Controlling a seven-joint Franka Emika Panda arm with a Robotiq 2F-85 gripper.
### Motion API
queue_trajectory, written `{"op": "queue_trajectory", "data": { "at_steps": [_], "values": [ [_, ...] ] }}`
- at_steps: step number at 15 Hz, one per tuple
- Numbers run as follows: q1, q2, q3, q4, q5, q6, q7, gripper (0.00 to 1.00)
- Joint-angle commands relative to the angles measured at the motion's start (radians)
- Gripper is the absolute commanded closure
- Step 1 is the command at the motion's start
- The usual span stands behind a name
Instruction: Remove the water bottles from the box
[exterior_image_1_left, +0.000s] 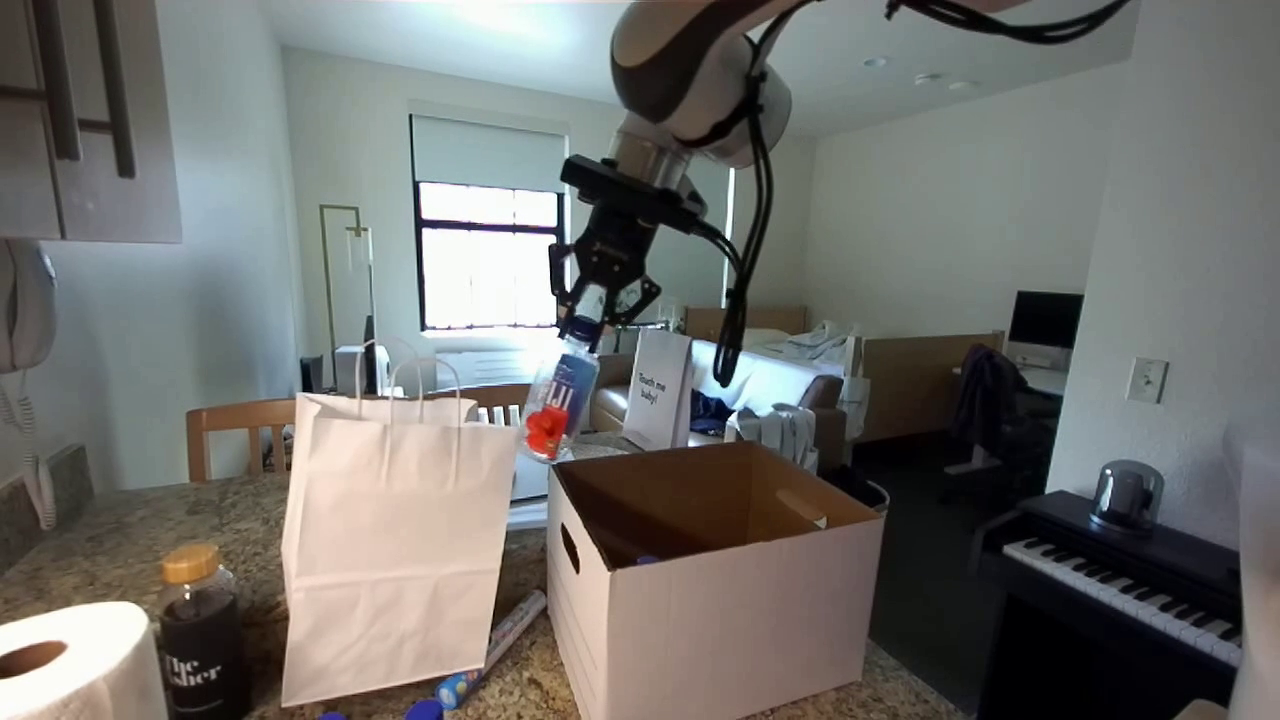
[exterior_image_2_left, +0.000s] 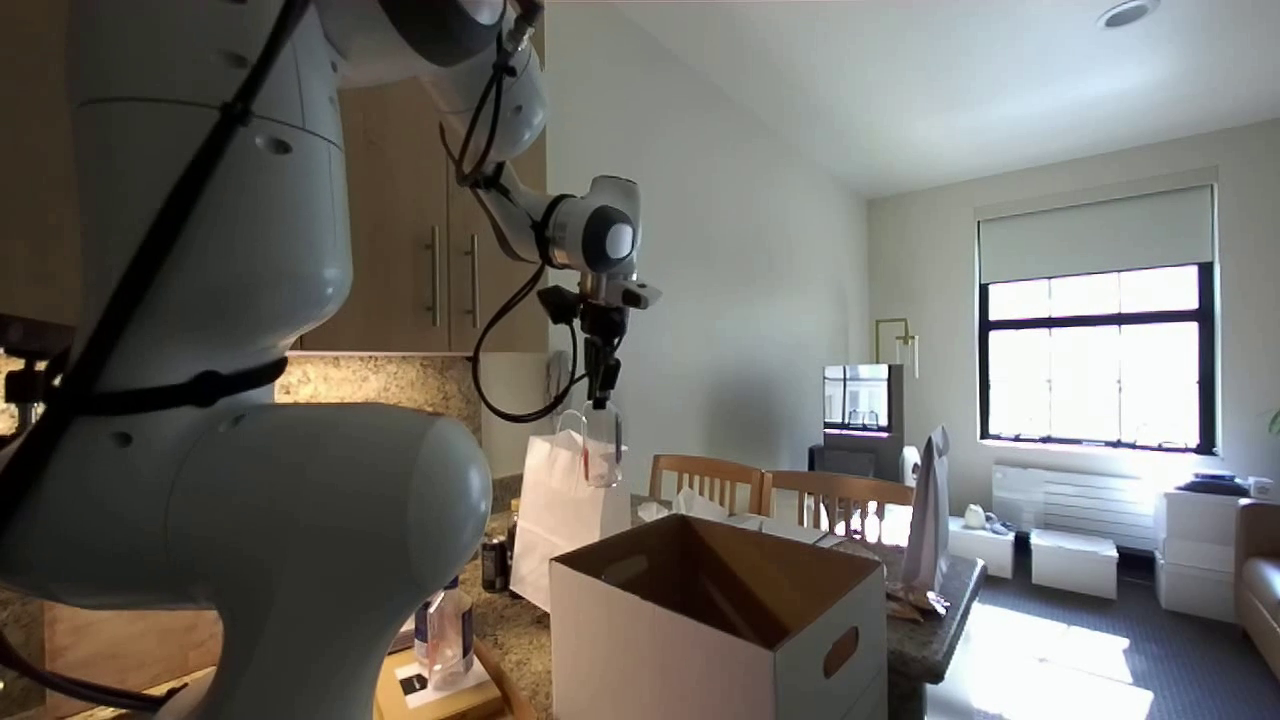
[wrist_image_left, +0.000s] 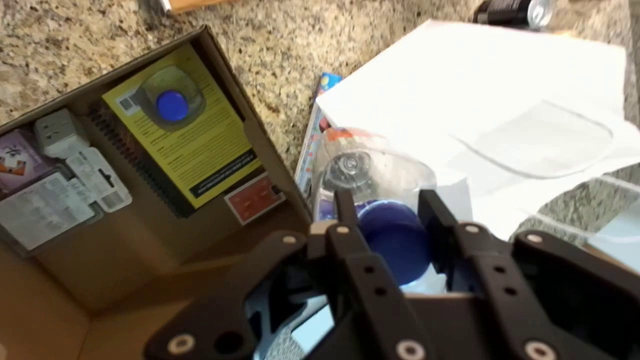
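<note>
A clear water bottle (exterior_image_1_left: 562, 405) with a blue cap hangs from my gripper (exterior_image_1_left: 588, 318), leaning in this exterior view. In the wrist view, my gripper (wrist_image_left: 387, 215) is shut on its blue cap (wrist_image_left: 395, 245), one finger at either side. The held bottle is outside the rim of the white box (exterior_image_1_left: 740, 630), above the strip between box and paper bag. Inside the box, the wrist view shows another water bottle (wrist_image_left: 172, 102) upright in one corner on a yellow book. More clear water bottles (exterior_image_2_left: 448, 640) stand near the arm's base in an exterior view.
Beside the box stands a tall white paper bag (exterior_image_1_left: 400, 560) with handles. A patterned tube (exterior_image_1_left: 500, 640) lies between them. The box also holds a spiral notebook, a red card (wrist_image_left: 255, 197) and packaged items (wrist_image_left: 55, 205). A dark-brown bottle (exterior_image_1_left: 203, 640) and paper roll (exterior_image_1_left: 90, 670) stand nearby.
</note>
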Motion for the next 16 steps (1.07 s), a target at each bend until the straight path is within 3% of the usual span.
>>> {"op": "queue_trajectory", "data": {
  "at_steps": [1, 4, 7, 16],
  "values": [
    [-0.161, 0.192, 0.212, 0.168, 0.104, -0.138, -0.120, 0.90],
    [-0.222, 0.335, 0.337, 0.270, 0.055, -0.236, -0.127, 0.90],
    [-0.230, 0.464, 0.399, 0.338, 0.006, -0.318, -0.135, 0.90],
    [-0.183, 0.789, 0.409, 0.534, -0.211, -0.609, -0.263, 0.90]
  ]
}}
